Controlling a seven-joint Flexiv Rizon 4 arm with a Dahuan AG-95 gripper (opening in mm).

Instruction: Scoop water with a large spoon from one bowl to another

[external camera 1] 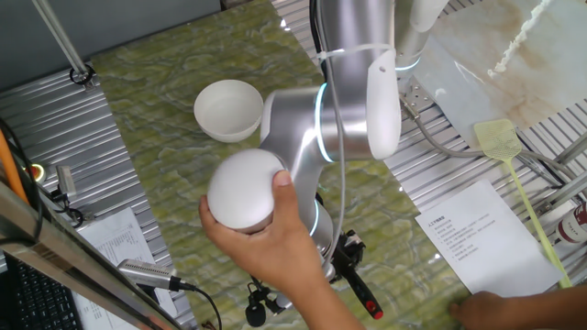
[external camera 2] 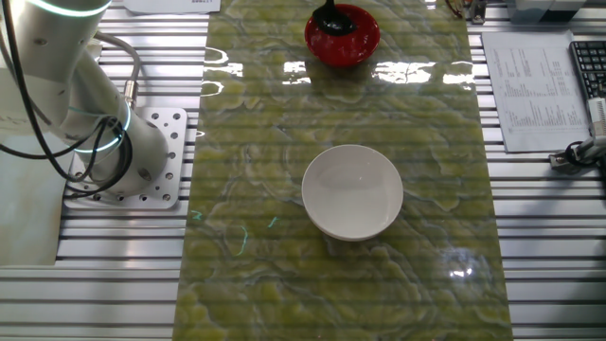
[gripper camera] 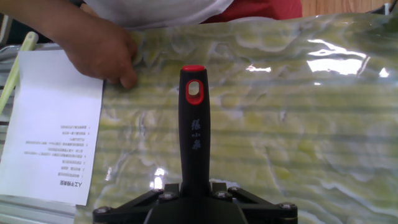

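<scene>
The large spoon is a black ladle. Its scoop [external camera 2: 331, 19] rests inside the red bowl [external camera 2: 343, 38] at the far end of the green mat. Its long handle [gripper camera: 194, 140] ends in a red tip [gripper camera: 193, 88] and points away from the hand camera. My gripper [gripper camera: 194, 188] is shut on the lower part of that handle, with a jaw pressed against each side. In one fixed view the gripper [external camera 1: 343, 255] sits low behind the arm, and the handle [external camera 1: 363, 293] sticks out toward the front edge. The white bowl [external camera 2: 352, 191] [external camera 1: 227, 109] stands apart in the middle of the mat. The arm hides the red bowl in that fixed view.
A person's hand [external camera 1: 266, 234] grips the arm's white joint cap, and another hand [gripper camera: 102, 46] rests on the mat beside a printed sheet [gripper camera: 50, 124]. A yellow fly swatter [external camera 1: 500, 137] lies on the slatted table. The robot base [external camera 2: 123, 156] stands left of the mat.
</scene>
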